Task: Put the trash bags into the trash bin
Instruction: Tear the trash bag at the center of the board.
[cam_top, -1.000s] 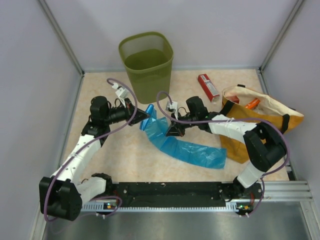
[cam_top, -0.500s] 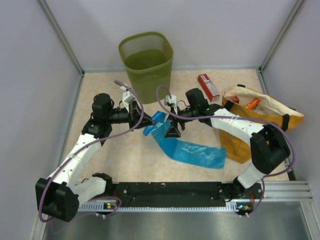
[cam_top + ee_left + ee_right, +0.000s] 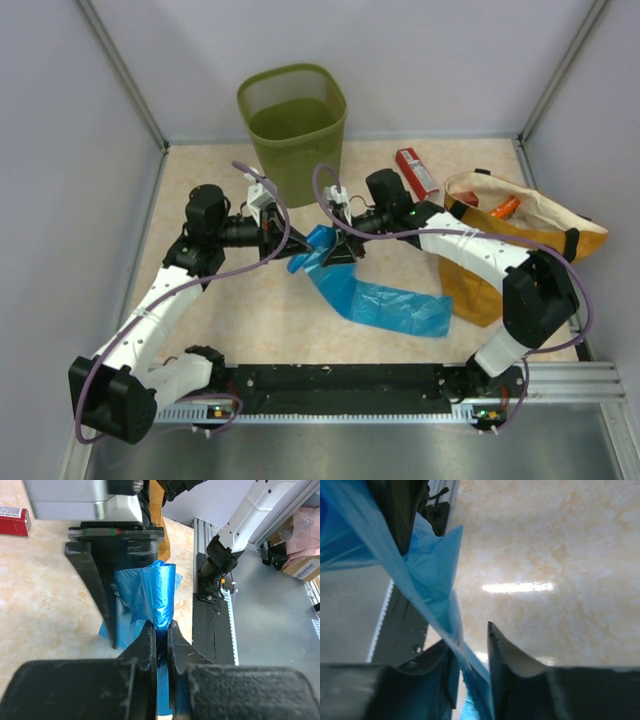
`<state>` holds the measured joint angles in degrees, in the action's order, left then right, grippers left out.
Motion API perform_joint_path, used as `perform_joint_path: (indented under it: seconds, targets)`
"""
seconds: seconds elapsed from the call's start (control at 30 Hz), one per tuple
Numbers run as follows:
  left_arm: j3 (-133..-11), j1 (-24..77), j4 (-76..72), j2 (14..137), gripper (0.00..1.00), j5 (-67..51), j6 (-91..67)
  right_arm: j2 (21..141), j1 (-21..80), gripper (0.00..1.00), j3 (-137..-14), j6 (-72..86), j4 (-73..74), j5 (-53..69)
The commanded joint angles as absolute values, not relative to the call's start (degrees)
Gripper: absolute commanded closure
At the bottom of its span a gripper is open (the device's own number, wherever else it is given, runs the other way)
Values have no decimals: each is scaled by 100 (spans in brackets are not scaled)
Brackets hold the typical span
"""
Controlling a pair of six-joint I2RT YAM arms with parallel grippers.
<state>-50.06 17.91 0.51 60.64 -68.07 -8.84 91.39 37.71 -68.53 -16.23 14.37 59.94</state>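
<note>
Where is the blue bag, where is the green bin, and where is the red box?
blue bag (image 3: 395, 306), view from above, on its flat crinkly part.
green bin (image 3: 298, 150), view from above, on its front mesh wall.
red box (image 3: 415, 172), view from above, on the middle of its top face.

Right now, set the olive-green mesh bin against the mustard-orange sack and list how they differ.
The olive-green wire-mesh bin is rigid and stands upright at the far edge of the table. The mustard-orange sack is soft and slumps at the right side. The bin has a plain rounded-square rim, while the sack has black handles. Both open upward.
</note>
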Motion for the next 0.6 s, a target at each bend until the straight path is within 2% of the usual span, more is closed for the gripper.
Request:
perform_joint_path:
  seconds: [0.0, 0.03, 0.2, 0.37, 0.57]
  targets:
    - [-5247, 1810, -158, 6047, 100, -6768, -808, 9237, 3902, 94, -7031, -1539, 1371, 6407]
    - [-5238, 1811, -184, 6047, 100, -6715, -817, 9237, 3920, 100, -7005, -1477, 1328, 6390]
    - [-5098, 1793, -395, 6003, 100, -6276, -887, 9185, 3946, 100, -6769, -1091, 1038, 5978]
    - [-4861, 1714, -1000, 5968, 100, -5705, -1493, 8904, 3955, 100, -5881, -89, -472, 5503]
    - [-4606, 1591, -1775, 6021, 100, -5099, -2144, 8877, 3999, 100, -5608, -44, -711, 4957]
